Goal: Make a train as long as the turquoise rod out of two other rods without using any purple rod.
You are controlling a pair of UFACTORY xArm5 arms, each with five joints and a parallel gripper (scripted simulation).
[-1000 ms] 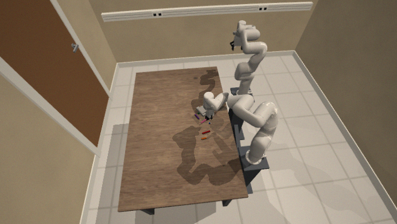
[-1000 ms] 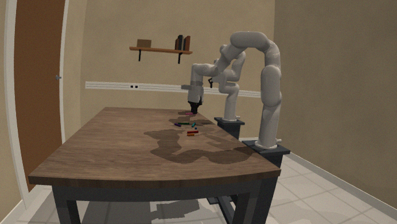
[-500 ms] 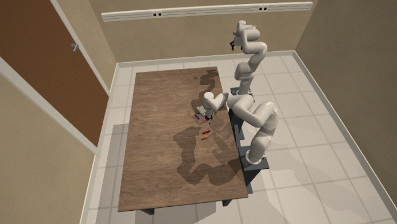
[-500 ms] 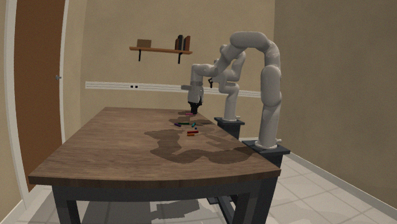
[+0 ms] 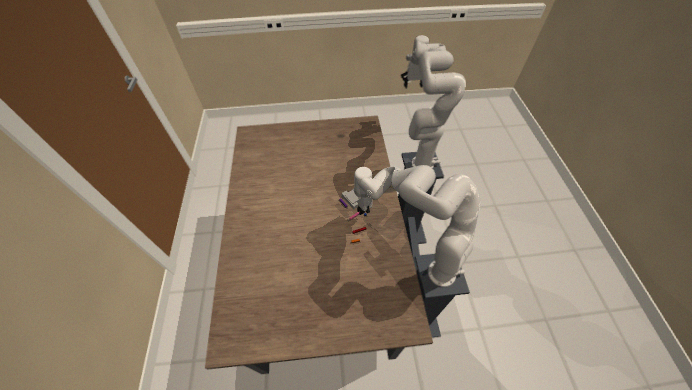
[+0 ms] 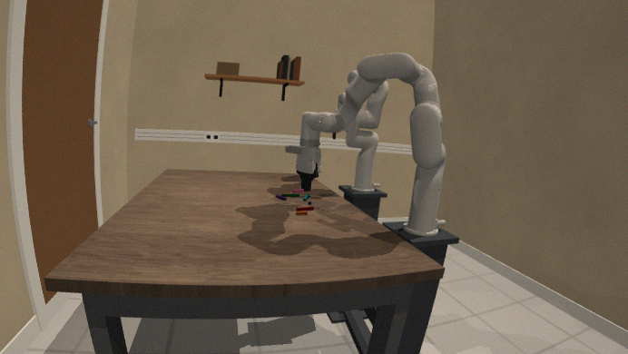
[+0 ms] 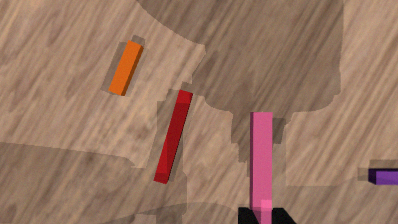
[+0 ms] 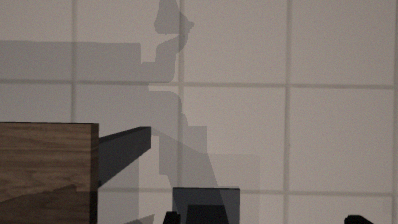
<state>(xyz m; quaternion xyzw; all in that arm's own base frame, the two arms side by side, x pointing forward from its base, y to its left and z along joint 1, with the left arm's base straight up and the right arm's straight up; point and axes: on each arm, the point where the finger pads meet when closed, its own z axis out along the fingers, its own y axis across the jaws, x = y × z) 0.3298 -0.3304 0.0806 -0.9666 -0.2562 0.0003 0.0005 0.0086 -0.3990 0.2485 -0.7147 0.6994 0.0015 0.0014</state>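
Surface (image 5: 270,300) (image 6: 181,254) (image 7: 60,115) (image 8: 45,155): wood, bearing loose rods.

L. tool (image 5: 363,210) (image 6: 306,187) (image 7: 265,217): clenched on one end of pink rod (image 5: 353,216) (image 6: 298,191) (image 7: 261,155); rod approx. level, prob. just off the surface.

R. tool (image 5: 413,83) (image 8: 265,219): released, wide apart, well off to the side; nothing held.

Blue rod (image 5: 365,214) (image 6: 309,202): 1 pc., loose, between turquoise rod (image 6: 307,197) and red rod (image 5: 359,230) (image 6: 305,209) (image 7: 173,137) in ext. view. Turquoise = ref. length, not part of train.

Orange rod (image 5: 355,241) (image 6: 301,212) (image 7: 126,68): beside red, ends not joined.

Green rod (image 6: 290,195): lay near purple rod (image 5: 343,203) (image 6: 280,197) (image 7: 385,177); latter barred.

Status: no train made. Pink (9) + blue (1) = 10, prob. the intended pair. Done: pink gripped. Left: lay pink flat in line w/ blue, ends meeting; release; move clear.

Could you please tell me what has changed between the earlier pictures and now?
The left gripper has moved down towards the table, carrying the pink rod with it. Nothing was newly gripped or let go. The red, orange and purple rods stayed put, as did the open right gripper.
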